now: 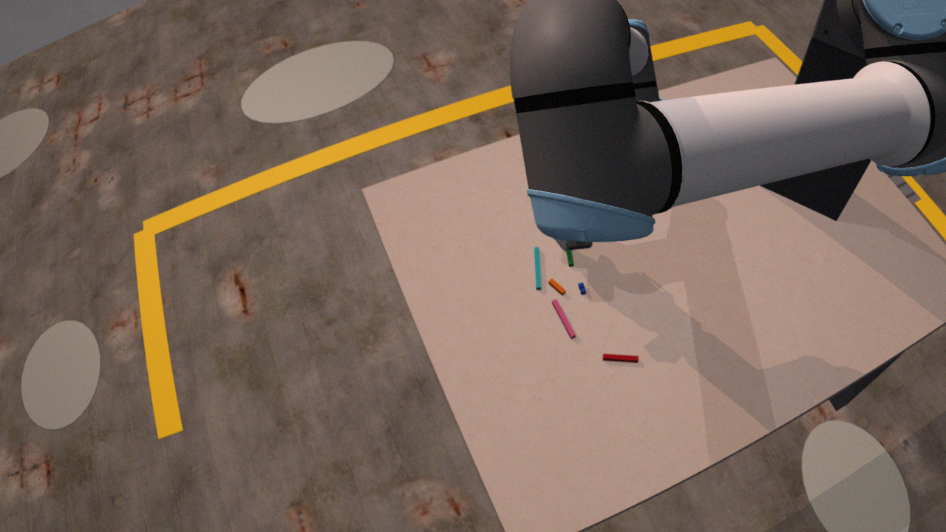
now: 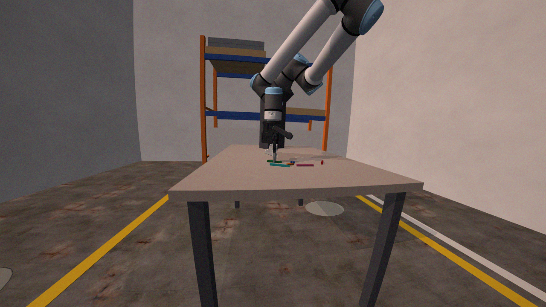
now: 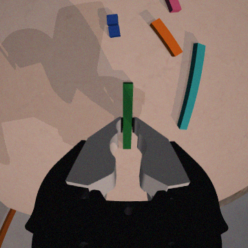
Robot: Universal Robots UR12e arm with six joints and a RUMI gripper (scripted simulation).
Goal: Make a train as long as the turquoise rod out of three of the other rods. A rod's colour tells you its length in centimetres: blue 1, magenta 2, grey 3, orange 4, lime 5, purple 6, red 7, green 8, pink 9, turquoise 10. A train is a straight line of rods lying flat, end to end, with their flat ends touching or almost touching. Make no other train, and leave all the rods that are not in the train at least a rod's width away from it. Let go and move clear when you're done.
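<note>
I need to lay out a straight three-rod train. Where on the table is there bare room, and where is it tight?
Bare room: the broad stretch of table beyond the red rod and pink rod. Tight: the cluster around the turquoise rod, orange rod, blue rods, and the gripper shut on the green rod.

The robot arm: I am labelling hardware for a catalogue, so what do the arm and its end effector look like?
The robot arm has white tubular links, dark grey joint housings ringed by black bands, and light blue round end caps. The end effector has a bulky black body and two angular, matte grey fingers tapering to narrow tips. No cables or lettering are visible.
</note>
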